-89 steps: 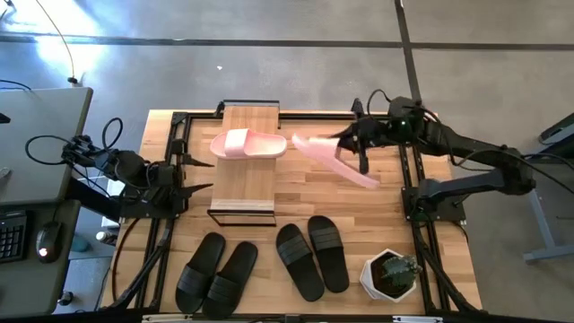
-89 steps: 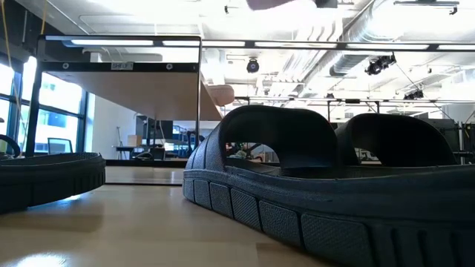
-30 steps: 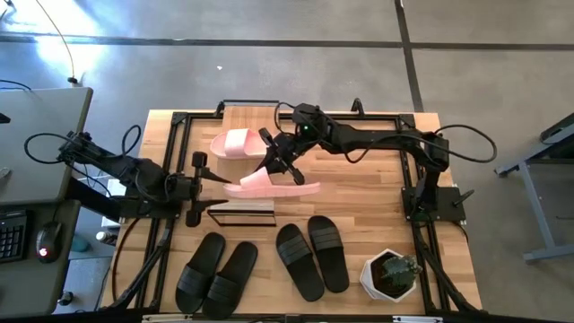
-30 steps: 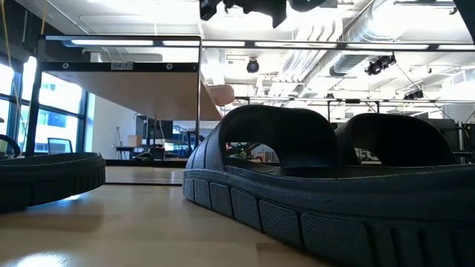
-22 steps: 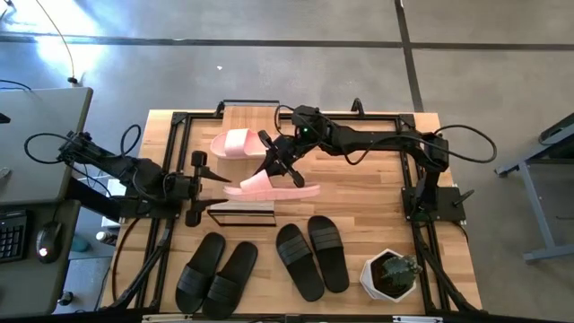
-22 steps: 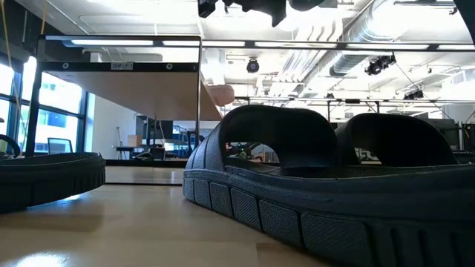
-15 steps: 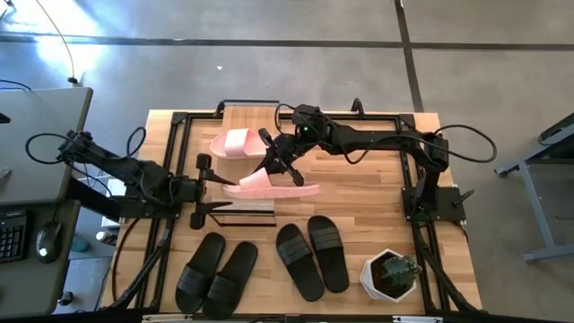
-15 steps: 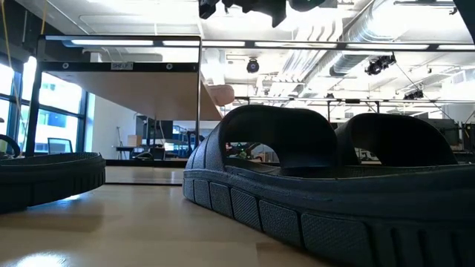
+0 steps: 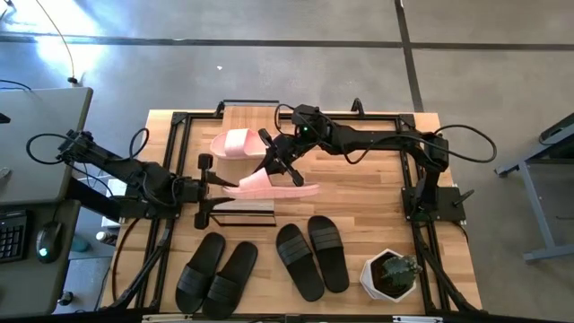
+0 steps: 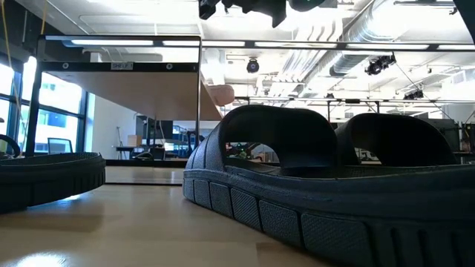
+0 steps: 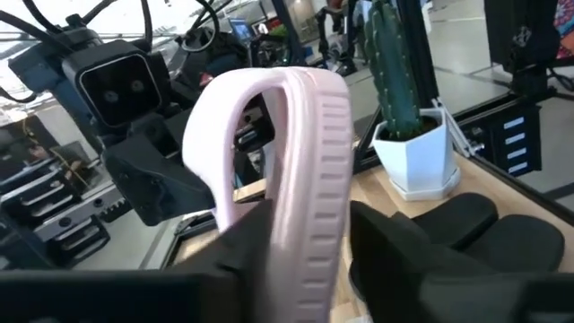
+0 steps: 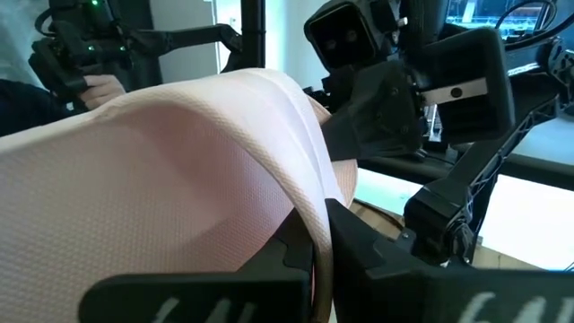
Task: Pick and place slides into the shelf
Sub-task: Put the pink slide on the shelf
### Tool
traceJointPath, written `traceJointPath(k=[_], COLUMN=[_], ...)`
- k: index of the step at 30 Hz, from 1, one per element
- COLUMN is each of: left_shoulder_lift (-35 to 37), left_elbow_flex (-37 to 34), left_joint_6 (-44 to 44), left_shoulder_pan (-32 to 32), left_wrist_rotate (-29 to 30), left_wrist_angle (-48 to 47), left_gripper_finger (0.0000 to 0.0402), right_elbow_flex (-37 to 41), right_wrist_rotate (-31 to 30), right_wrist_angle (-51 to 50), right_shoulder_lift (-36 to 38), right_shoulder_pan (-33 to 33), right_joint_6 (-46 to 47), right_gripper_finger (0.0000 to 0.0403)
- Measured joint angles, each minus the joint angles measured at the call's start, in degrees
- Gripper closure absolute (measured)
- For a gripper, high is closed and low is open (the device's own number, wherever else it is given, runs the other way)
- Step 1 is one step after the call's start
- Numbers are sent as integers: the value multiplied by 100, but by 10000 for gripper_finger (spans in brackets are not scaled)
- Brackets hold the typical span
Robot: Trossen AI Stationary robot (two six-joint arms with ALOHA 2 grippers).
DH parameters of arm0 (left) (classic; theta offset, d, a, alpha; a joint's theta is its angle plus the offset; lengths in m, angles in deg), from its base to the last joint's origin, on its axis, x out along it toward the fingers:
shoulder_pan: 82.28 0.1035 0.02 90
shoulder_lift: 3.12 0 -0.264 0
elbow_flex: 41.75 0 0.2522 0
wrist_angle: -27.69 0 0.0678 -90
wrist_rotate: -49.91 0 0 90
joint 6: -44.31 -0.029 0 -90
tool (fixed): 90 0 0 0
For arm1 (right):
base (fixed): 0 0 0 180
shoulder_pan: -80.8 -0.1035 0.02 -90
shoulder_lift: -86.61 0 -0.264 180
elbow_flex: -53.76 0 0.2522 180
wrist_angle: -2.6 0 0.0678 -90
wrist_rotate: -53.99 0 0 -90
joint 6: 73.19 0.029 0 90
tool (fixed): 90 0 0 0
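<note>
Mid-handover over the shelf point(image 9: 242, 208): right gripper point(image 9: 285, 167) clamped on the strap of a pink slide point(image 9: 269, 186), left gripper point(image 9: 218, 189) closing around its toe end. Best to close the left fully before releasing the right (other pink slide point(image 9: 240, 144) already on the plank).

We stand on a grey concrete floor point(image 9: 269, 72) crossed by dark seam lines. Beside us, out past our left arm, sits a grey desk point(image 9: 36, 152) with a keyboard point(image 9: 11, 235) and mouse point(image 9: 47, 240). Ahead at table height, ceiling ducts point(image 10: 349, 52) and strip lights point(image 10: 119, 42) run overhead; bright windows point(image 10: 56, 111) glow beyond.
</note>
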Motion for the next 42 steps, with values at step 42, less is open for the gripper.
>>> traceJointPath(k=[42], left_shoulder_lift=[238], left_elbow_flex=[-2], left_joint_6=[-1267], left_shoulder_pan=[-722], left_wrist_rotate=[1911], left_wrist_angle=[-1783], left_gripper_finger=[383], right_elbow_flex=[7], right_wrist_rotate=[-1843], right_wrist_angle=[-4676], right_shoulder_lift=[1400], right_shoulder_pan=[157], right_joint_6=[-2085], right_gripper_finger=[273])
